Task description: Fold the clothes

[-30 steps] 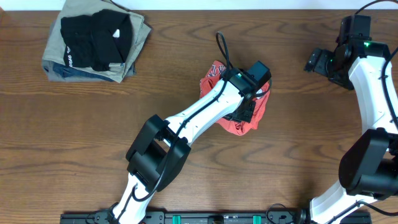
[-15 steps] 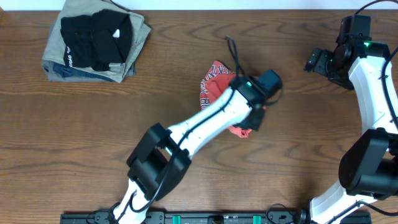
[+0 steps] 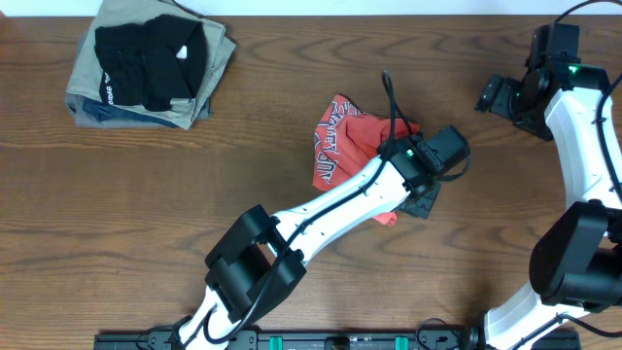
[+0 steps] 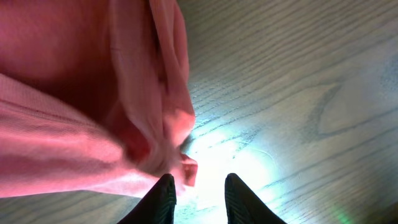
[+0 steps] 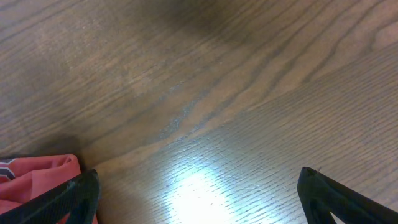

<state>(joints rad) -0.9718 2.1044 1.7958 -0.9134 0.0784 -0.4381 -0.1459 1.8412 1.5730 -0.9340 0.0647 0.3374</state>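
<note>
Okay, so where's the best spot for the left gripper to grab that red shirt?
Probably the small fabric corner poking out at the bunched edge of the red T-shirt, just ahead of the left gripper. Come in low along the table from the bare-wood side: the corner lies free there, while the rest is crumpled into thick folds.

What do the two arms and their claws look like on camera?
The left arm and right arm have white link shells with black joints and black wrist units, each showing a small green light. A black cable loops off the left wrist. The left claw and right claw have black fingers.
</note>
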